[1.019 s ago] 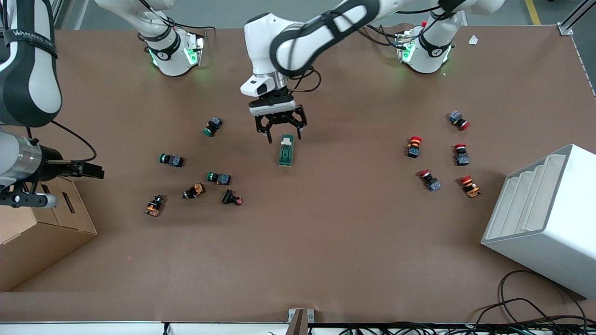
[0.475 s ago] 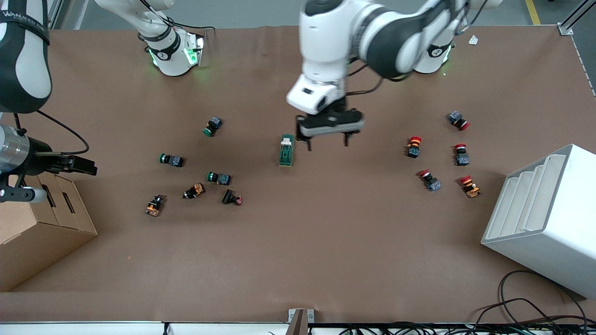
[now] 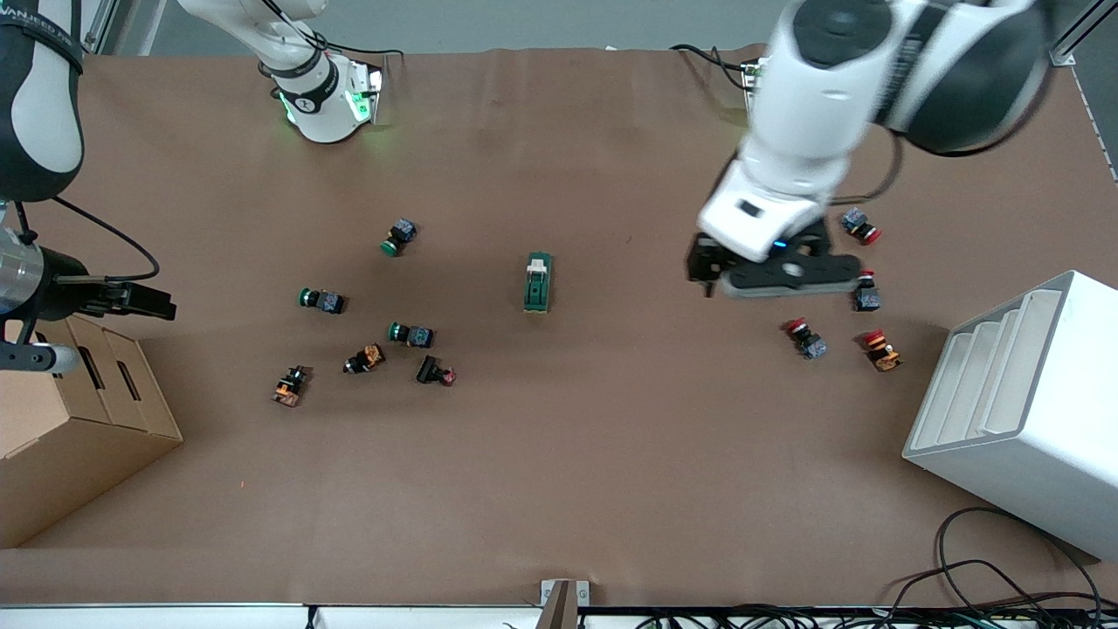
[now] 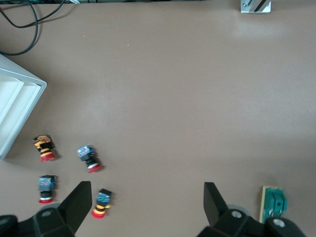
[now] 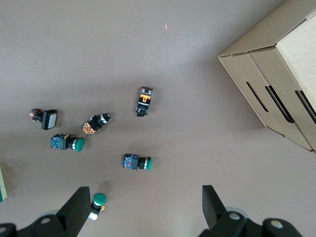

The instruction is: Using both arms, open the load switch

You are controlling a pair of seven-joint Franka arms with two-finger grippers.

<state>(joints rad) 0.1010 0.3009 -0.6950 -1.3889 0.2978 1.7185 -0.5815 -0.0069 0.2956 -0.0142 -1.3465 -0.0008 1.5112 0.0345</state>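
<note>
The load switch [image 3: 537, 282], a dark green block with a cream slider on top, lies alone near the middle of the brown table; it also shows in the left wrist view as the load switch [image 4: 273, 202]. My left gripper [image 3: 777, 279] hangs open and holds nothing, well away from the switch, over the red-capped buttons toward the left arm's end. In its wrist view the left gripper [image 4: 146, 207] has table and a red-capped button showing between its jaws. My right gripper [image 3: 162, 304] hovers above the cardboard box's edge, open; the right gripper [image 5: 145, 210] holds nothing, with green-capped buttons below it.
Green-capped buttons [image 3: 410, 334] and orange-bodied ones lie scattered toward the right arm's end. Red-capped buttons [image 3: 803, 339] cluster toward the left arm's end, next to a white stepped bin [image 3: 1022, 393]. A cardboard box [image 3: 70, 419] sits at the right arm's end. Cables [image 3: 978, 577] trail by the bin.
The left gripper has risen from just over the load switch and swung toward the left arm's end, staying open. The right gripper drifted slightly toward the table's edge. The switch has not moved.
</note>
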